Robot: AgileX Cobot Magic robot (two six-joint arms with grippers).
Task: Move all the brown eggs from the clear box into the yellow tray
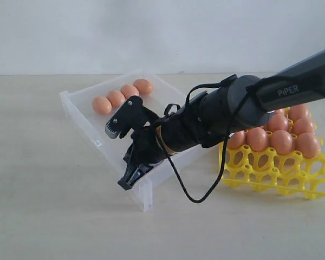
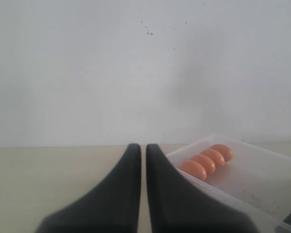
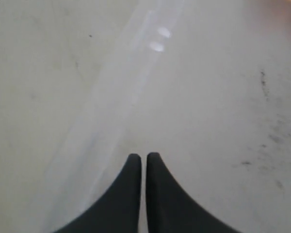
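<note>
Several brown eggs (image 1: 122, 95) lie in a row at the far end of the clear box (image 1: 81, 116). The yellow tray (image 1: 271, 173) stands to its right with several brown eggs (image 1: 281, 142) in its cups. My right gripper (image 1: 129, 181) reaches across into the box's near end, shut and empty, fingertips low by the near wall. In the right wrist view the gripper (image 3: 143, 158) points at the box's scuffed floor (image 3: 223, 97). My left gripper (image 2: 143, 148) is shut on nothing and hangs apart from the box (image 2: 262, 165), whose row of eggs (image 2: 208, 160) shows beside it.
A black cable (image 1: 192, 189) loops down from the right arm (image 1: 233, 108) over the gap between box and tray. The beige table (image 1: 43, 206) runs left and forward of the box. A white wall (image 1: 151, 32) stands behind.
</note>
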